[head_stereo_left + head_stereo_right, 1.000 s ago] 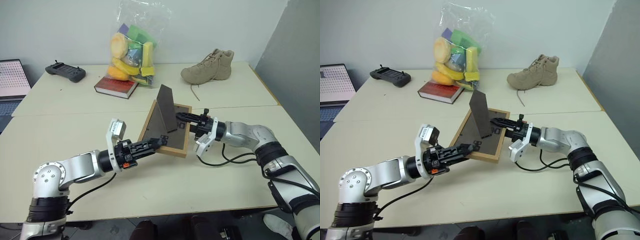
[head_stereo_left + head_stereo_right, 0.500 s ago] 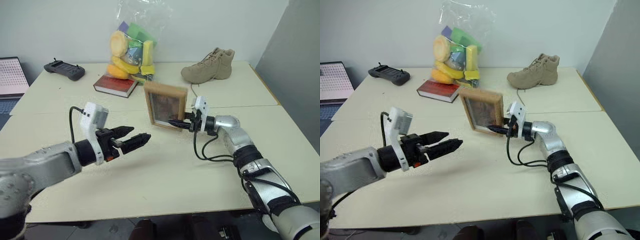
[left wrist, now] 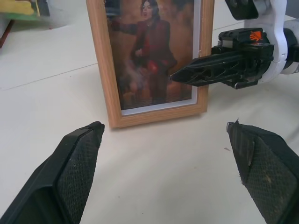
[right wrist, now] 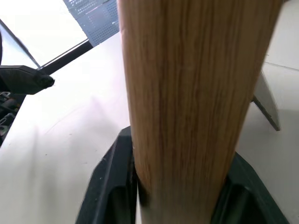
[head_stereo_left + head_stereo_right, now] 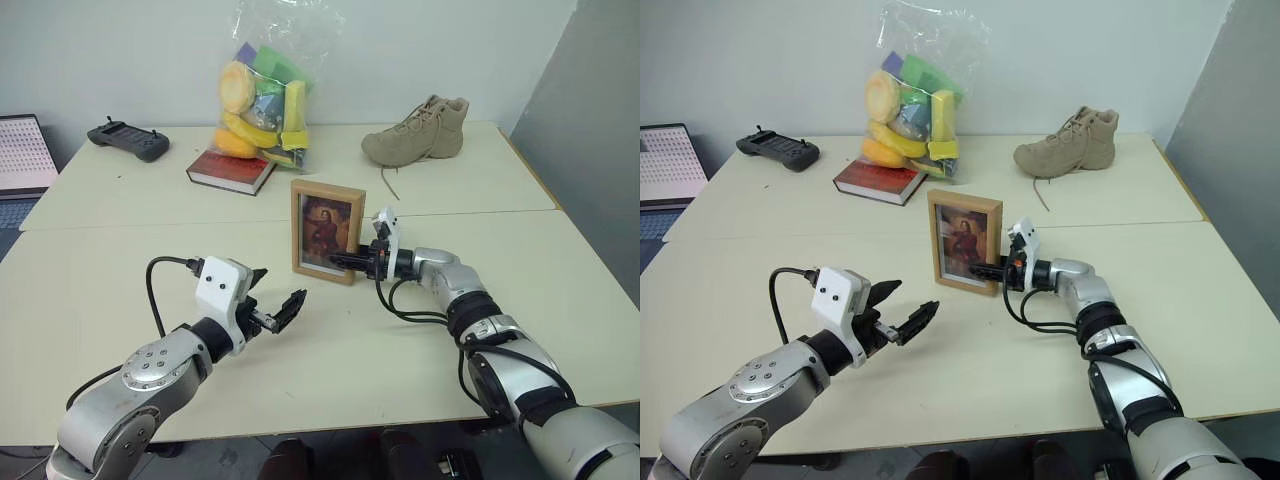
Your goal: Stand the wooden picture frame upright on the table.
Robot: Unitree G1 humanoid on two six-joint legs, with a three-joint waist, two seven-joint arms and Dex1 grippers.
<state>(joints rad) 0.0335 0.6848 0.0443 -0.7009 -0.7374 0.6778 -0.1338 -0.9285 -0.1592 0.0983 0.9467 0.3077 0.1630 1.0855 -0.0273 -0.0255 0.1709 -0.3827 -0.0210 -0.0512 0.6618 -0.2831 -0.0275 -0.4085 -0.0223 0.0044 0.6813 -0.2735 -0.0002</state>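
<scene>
A clear, crinkled plastic bag (image 5: 265,85) stands near the far edge of the counter (image 5: 120,270), stuffed with soft-looking yellow, green and purple pieces. Just beside it lies a red-edged hardcover book (image 5: 232,171); a suede-like tan boot (image 5: 418,132) sits toward the far right corner and a black controller (image 5: 128,140) toward the far left. The counter is pale cream, matte and smooth, with a straight seam across its width. The wooden picture frame (image 5: 328,231) stands upright near the middle, just in front of that seam: a light-grained rectangle around a dark portrait. The right gripper (image 5: 350,262) has its jaws narrow around the frame's right edge. The left gripper (image 5: 277,300) hangs nearer the front edge, jaws wide and empty.
</scene>
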